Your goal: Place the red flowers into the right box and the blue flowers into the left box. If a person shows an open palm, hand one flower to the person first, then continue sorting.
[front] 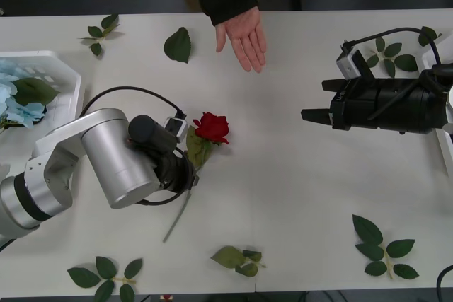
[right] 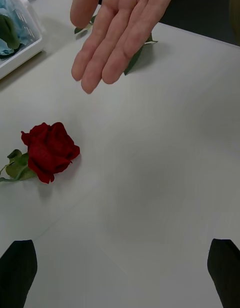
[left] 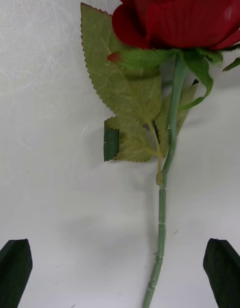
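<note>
A red flower [front: 212, 126] lies on the white table, its stem [front: 177, 221] running toward the near edge. My left gripper [front: 185, 172] hovers over the upper stem, open; in the left wrist view the stem [left: 161, 228] passes between the black fingers [left: 15, 270] without touching them, below the red head [left: 175, 13]. A person's hand [front: 244, 37] reaches over the far edge, palm open. My right gripper [front: 313, 100] hangs open and empty to the right, facing the rose [right: 49, 151] and the hand [right: 115, 38]. Blue flowers [front: 14, 97] lie in the left box [front: 49, 58]. The right box [front: 444, 143] shows at the right edge.
Loose green leaf sprigs lie scattered: one [front: 99, 33] and a single leaf [front: 177, 45] at the far side, one [front: 393, 58] near the right arm, and others [front: 386, 245] [front: 241, 259] [front: 106, 274] along the near edge. Bare table spreads between the rose and the right gripper.
</note>
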Available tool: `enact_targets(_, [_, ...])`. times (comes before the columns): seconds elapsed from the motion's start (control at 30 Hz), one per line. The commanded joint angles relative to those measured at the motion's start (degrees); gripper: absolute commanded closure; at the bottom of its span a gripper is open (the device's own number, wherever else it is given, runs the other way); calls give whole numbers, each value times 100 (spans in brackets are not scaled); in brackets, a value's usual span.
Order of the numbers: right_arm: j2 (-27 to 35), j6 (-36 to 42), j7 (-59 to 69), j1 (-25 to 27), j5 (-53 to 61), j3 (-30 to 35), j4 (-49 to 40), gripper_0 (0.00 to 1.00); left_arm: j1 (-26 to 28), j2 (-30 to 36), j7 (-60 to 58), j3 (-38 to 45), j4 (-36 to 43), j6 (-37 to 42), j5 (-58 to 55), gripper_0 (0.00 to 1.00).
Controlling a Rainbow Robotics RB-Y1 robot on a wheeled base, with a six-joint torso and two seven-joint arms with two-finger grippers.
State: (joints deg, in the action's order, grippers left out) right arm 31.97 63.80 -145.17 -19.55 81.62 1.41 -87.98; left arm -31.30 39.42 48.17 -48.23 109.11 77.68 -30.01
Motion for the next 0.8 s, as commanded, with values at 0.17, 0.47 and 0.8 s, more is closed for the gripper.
enact_targets(0.17, [-165,36,-205,39,267,105,167,1,-869,-532,-959,-635,-646,274,250,0])
enact_targets(0.47, [-191,9,-231,39,275,114,167,1,-1106,-963,-1196,-855,-1507,-60,487,0])
enact_targets(0.8, [-191,-52,-214,39,249,105,167,1,-1141,-1007,-1416,-1268,-1771,-350,821,0])
